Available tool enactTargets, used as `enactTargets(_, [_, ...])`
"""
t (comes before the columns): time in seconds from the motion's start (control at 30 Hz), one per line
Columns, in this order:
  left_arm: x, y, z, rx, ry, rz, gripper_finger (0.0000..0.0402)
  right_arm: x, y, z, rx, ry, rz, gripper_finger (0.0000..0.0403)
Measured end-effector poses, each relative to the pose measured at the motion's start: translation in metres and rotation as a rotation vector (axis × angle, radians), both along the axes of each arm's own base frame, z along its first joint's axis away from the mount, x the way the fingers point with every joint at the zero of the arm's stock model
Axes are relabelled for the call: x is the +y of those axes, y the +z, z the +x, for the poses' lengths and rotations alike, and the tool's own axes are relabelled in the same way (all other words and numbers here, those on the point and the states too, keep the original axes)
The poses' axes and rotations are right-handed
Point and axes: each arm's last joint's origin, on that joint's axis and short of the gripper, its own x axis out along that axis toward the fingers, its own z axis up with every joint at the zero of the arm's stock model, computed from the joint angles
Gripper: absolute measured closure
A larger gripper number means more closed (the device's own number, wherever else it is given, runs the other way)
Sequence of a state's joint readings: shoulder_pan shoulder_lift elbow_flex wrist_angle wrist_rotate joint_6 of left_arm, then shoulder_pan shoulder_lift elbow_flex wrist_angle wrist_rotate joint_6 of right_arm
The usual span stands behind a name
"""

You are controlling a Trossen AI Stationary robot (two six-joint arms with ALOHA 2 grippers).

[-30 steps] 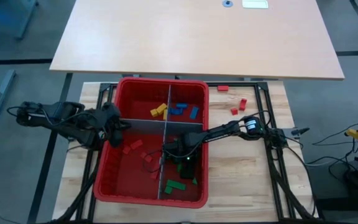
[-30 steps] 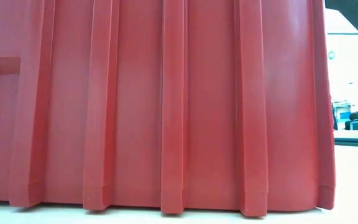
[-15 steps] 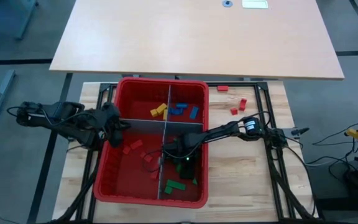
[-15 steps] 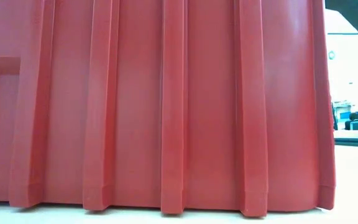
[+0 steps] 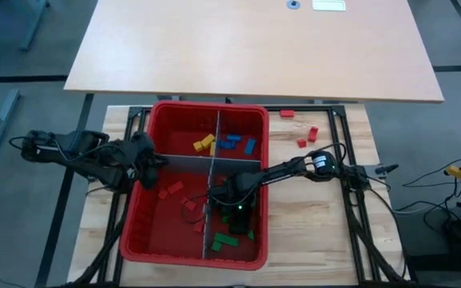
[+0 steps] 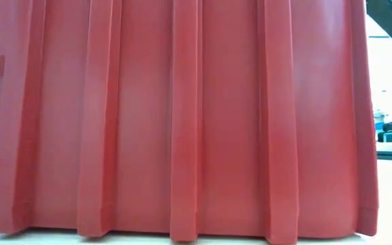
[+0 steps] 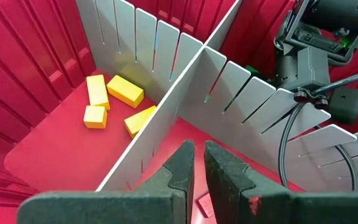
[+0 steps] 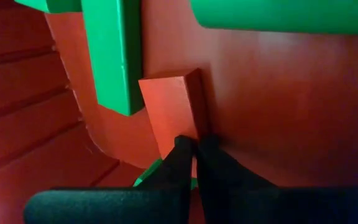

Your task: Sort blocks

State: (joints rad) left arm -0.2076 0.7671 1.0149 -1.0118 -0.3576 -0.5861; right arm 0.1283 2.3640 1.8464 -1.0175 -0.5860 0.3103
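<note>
Blocks: yellow blocks (image 7: 107, 99) lie flat in a far bin compartment, long axes mixed. Left gripper (image 7: 197, 163) near the grey divider (image 7: 166, 106), fingers almost together, holding nothing. Right gripper (image 8: 192, 149) down in green-block compartment, fingertips nearly closed against a red block (image 8: 174, 109).

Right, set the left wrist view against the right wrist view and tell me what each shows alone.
Left wrist only: yellow blocks in one compartment, the grey dividers, the right arm beyond, and the left gripper nearly shut and empty. Right wrist only: green blocks, a red block and the right gripper just below it. Both: the red bin.
</note>
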Motion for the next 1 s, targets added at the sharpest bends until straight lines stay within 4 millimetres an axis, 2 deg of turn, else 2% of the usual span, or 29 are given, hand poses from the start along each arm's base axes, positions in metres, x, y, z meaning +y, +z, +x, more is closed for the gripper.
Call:
enactTargets(0.5, [0.000,0.000,0.000,0.000,0.000,0.000,0.0377,-0.018,0.038,0.007,-0.047,-0.068,-0.198,0.0403])
enactTargets(1.0, [0.000,0.000,0.000,0.001,0.000,0.016,0.0377,-0.019,0.075,0.013,-0.108,-0.049,-0.239,0.0402])
